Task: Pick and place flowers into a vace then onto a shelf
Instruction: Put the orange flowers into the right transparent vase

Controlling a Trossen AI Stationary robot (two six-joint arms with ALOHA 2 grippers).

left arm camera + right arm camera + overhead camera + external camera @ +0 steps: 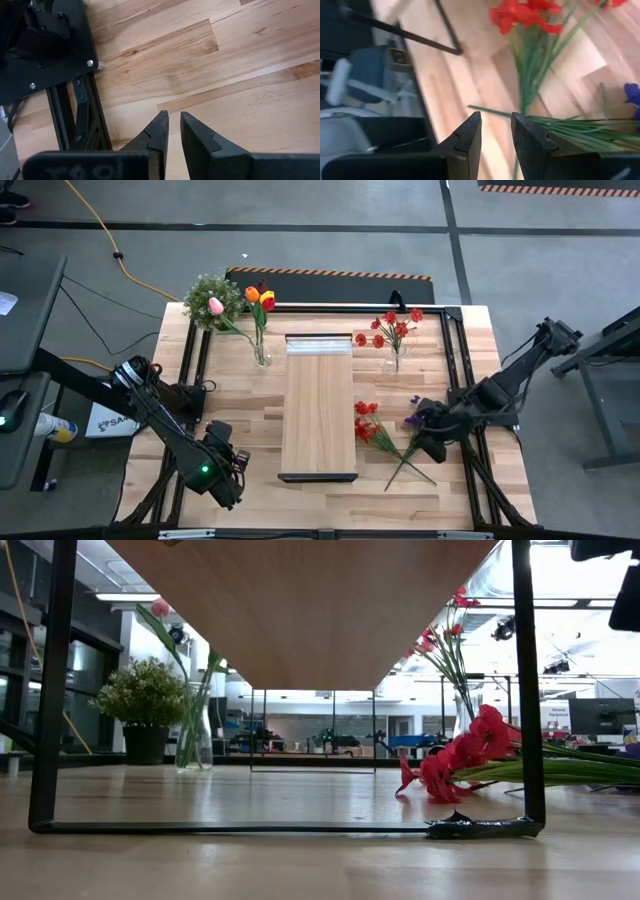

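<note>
Two vases stand at the upper centre of the high view: one with tulips [260, 302] left of the shelf [318, 406], one with red blossoms [395, 330] to its right. We see a loose red spray [366, 421] lying on the table [240, 430] right of centre. The right gripper [428, 442] sits just beside its stems, jaws narrowly parted around nothing. The left gripper [226, 480], lower left, shows a slim gap, empty.

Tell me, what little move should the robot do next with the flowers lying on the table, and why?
Probably lower the right pincer onto the green stems and close. The red spray lies flat on the table, unheld, and that pincer hovers just above its stems with a narrow gap.
</note>
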